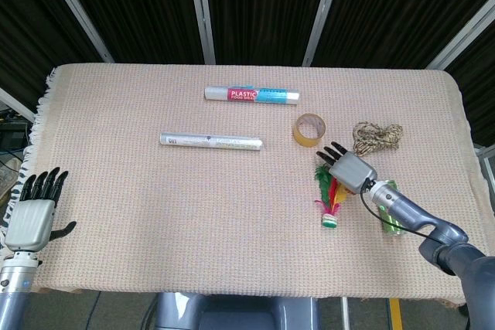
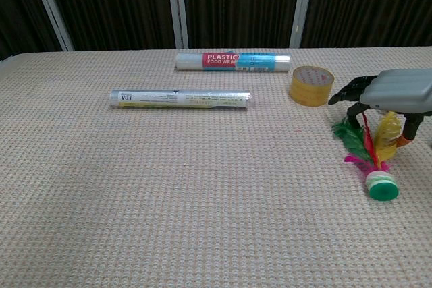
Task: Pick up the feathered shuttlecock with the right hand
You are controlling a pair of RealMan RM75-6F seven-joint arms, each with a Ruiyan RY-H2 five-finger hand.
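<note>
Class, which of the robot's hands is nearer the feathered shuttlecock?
Right. The right hand hangs directly over the feathered shuttlecock, fingers down around its feathers. The left hand sits at the table's far left edge, well away.

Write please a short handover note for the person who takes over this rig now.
Right hand: over the feathers of the shuttlecock, fingers apart, nothing held.
Left hand: open at the table's near left edge, idle.
The shuttlecock lies on the cloth, green base toward the robot, near the tape roll and twine.
Done: approach only.
Left: close on the shuttlecock and lift.
</note>
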